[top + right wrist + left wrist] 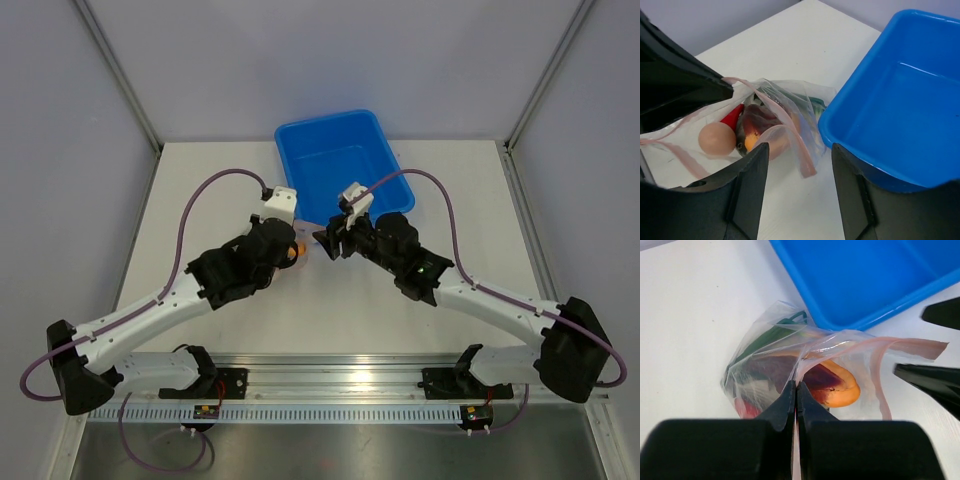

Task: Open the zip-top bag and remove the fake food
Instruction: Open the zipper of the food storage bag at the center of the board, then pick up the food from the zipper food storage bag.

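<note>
1. Clenched tight, the left pincer (pixel 796 390): tips pressed together on a fold of the zip-top bag (pixel 785 347), close to its mouth.
2. Released, the right pincer (pixel 799 150): jaws standing well apart, gripping nothing, with a loose flap of the bag and its pinkish zip strip (pixel 790 132) lying between them.
3. Place of the zip-top bag: held up above the white bench (pixel 230 180), about the middle, between the two pincers and just beside the near left corner of the blue tub (pixel 345 165); touching the tub or not, impossible to tell.
4. Mouth of the bag: parted, turned toward the right pincer, the zip strip split into two curling bands.
5. Inside the bag, seen through the clear plastic, the fake food: a pale pink egg (pixel 716 138) and a red chilli (pixel 732 116) close to the left pincer, an orange slice (pixel 842 390) just past the left fingertips, a dark green piece (pixel 775 335) deeper in, toward the closed end.
6. From above: both arms reaching inward, wrists nearly meeting in front of the tub, bag almost wholly hidden beneath them.
</note>
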Available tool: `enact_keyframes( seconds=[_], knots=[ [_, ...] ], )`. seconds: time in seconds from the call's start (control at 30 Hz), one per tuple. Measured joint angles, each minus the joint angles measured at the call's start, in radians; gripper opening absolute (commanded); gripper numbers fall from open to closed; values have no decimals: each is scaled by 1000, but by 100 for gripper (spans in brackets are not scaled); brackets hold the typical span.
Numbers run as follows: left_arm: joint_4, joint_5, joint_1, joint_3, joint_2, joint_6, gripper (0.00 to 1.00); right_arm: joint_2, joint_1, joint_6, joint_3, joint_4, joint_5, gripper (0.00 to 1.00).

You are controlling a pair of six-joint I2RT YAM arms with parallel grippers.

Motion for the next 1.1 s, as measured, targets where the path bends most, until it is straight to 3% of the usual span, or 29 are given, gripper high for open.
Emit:
enact_keyframes(
  seconds=[0.17, 0.33, 0.67, 0.9, 1.1],
  knots=[
    [45, -1, 0, -43, -18, 8, 0, -148, 0, 40, -87, 17, -45, 61],
    [100, 35, 0, -123, -85, 13, 0, -218, 0, 105, -181, 103, -149, 53],
    [166, 110, 10, -208, -161, 19, 0, -80, 6, 178, -196, 216, -421, 50],
    [184, 152, 18, -228, -177, 12, 0, 35, 26, 177, -173, 221, -470, 51],
    [193, 195, 29, -237, -209, -1, 0, 121, 47, 164, -120, 187, -422, 53]
  ],
)
